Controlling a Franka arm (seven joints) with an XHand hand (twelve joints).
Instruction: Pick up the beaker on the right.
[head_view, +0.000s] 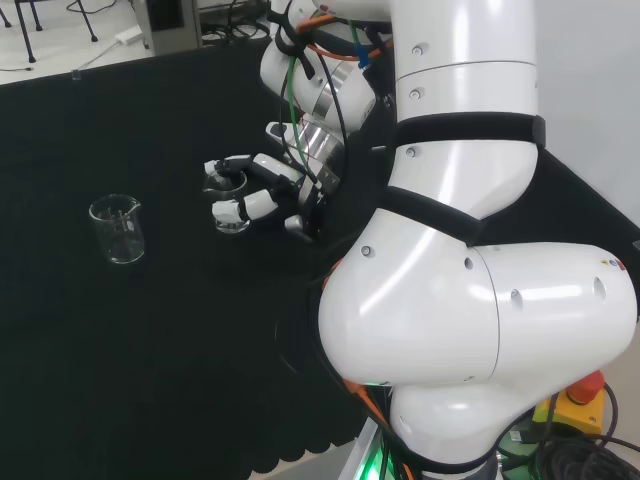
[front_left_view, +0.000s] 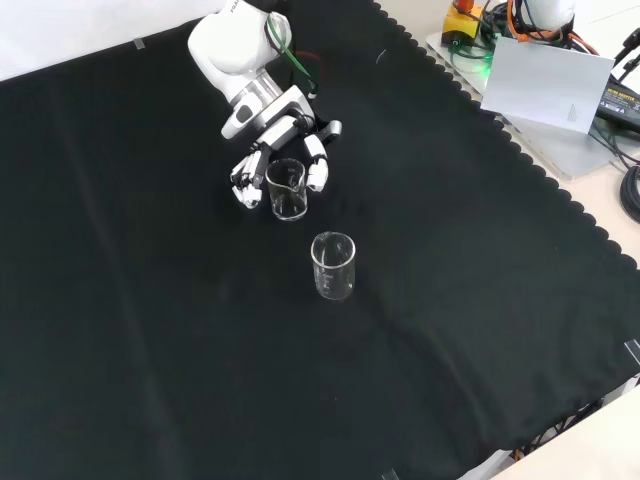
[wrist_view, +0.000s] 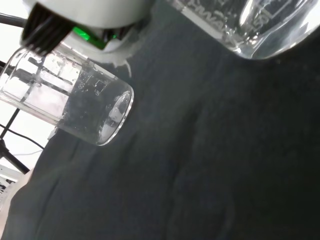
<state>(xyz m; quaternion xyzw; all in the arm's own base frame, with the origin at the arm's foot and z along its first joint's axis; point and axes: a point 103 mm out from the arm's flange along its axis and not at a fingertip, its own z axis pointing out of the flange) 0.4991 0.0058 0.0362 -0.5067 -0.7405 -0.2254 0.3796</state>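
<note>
Two clear glass beakers stand on the black cloth. In the head view my hand (head_view: 262, 202) is at the right-hand beaker (head_view: 227, 192), with fingers curled on one side of it and the thumb on the other. The front view shows that beaker (front_left_view: 287, 190) below my hand (front_left_view: 278, 128), white fingertips (front_left_view: 317, 174) flanking its wall, its base seemingly on the cloth. The other beaker (head_view: 117, 229) stands alone to the left in the head view, and nearer the camera (front_left_view: 333, 266) in the front view. In the wrist view the right-hand beaker (wrist_view: 250, 25) looms close, the other beaker (wrist_view: 70, 102) lies beyond, and a part of the hand (wrist_view: 90, 15) is blurred.
The arm's white links (head_view: 470, 260) take up the right of the head view. A scalloped cloth edge (front_left_view: 520, 160) runs along the right of the front view, with a grey plate (front_left_view: 545, 85) and cables beyond it.
</note>
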